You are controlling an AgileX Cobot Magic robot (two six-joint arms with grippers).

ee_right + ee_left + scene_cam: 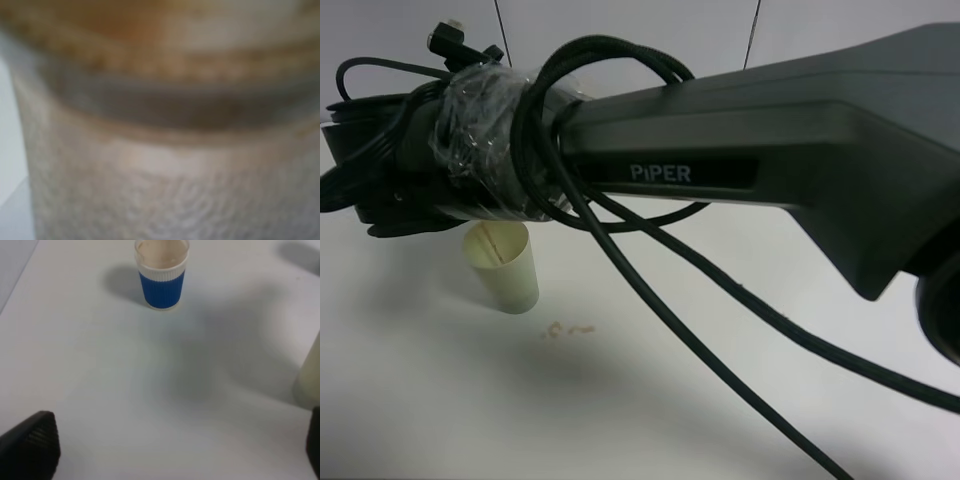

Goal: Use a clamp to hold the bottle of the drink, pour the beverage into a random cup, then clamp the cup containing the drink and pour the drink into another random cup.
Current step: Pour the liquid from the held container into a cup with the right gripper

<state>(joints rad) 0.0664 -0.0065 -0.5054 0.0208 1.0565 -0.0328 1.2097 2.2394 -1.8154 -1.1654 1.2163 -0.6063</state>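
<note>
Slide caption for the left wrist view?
Open left gripper over a white table, facing a blue cup with beige contents; cream cup partly in view.

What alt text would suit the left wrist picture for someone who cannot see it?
A blue ribbed cup with a white rim, holding a pale beige drink, stands on a white table. A pale cream container is cut off at the frame's edge, and the left tool shows only as two dark fingertips spread wide.

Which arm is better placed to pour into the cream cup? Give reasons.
Right. The right arm reaches over the cream cup, with a blurred container filling its wrist view. The left gripper is open, empty.
</note>
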